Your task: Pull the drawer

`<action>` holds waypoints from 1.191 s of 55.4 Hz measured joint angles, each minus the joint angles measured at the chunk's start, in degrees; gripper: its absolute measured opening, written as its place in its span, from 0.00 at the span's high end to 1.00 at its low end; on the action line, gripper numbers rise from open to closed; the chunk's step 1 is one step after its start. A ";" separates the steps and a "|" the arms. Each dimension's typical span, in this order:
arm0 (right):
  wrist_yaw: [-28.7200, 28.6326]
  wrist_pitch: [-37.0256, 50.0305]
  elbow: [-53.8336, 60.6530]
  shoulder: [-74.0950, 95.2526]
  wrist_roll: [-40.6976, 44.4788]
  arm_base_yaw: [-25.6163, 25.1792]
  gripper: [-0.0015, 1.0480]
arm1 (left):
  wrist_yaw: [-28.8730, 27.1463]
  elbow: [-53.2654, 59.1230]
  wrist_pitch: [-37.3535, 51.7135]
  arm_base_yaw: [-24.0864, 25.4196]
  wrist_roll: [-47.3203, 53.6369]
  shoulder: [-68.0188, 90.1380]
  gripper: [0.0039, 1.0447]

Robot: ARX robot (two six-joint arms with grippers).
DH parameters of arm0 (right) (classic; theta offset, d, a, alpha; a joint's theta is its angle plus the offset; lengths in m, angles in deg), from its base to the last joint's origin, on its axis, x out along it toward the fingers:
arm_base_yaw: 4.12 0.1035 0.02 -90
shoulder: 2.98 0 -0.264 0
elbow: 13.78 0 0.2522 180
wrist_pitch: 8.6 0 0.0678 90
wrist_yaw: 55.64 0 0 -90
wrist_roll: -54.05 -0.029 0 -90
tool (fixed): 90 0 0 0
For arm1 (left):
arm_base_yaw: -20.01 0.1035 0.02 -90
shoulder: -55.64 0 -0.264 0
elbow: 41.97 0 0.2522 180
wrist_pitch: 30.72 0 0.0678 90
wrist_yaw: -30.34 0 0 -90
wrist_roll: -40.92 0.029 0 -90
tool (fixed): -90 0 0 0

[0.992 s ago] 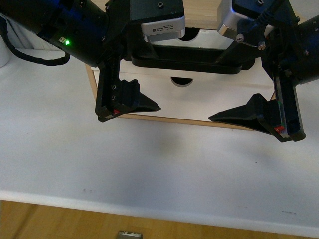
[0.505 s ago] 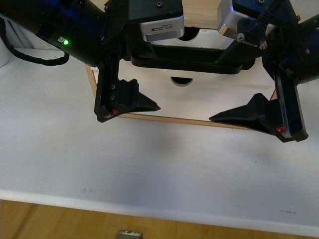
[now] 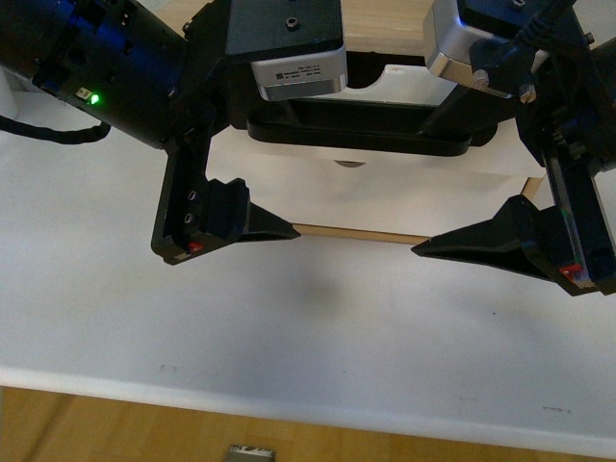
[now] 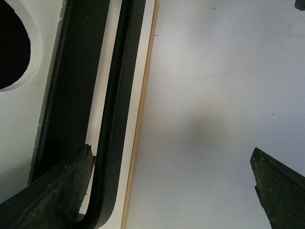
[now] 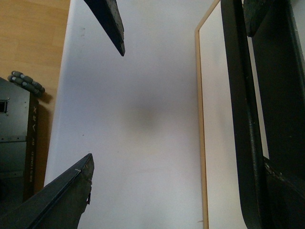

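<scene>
Left gripper (image 4: 170, 151) is wide open, one finger at the handle (image 3: 356, 135) of the drawer (image 3: 385, 197). Right gripper (image 5: 178, 162) is open the same way, further right.

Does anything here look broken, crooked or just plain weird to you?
Only small wear: one fingertip of the left tool looks ragged at its end, next to the black handle of the drawer. Nothing looks spilled or askew.
</scene>
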 joint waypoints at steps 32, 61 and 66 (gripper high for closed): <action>0.48 -5.25 4.07 -4.98 4.76 0.70 0.09 | 0.02 6.16 -0.74 -1.25 0.04 -5.49 0.05; 0.09 -5.62 6.56 -7.65 5.70 1.29 0.08 | -0.74 9.66 0.98 -1.81 -0.48 -8.57 0.05; -0.59 -4.92 6.88 -8.13 4.24 1.29 0.08 | -0.81 9.92 2.12 -1.75 -1.68 -9.31 0.05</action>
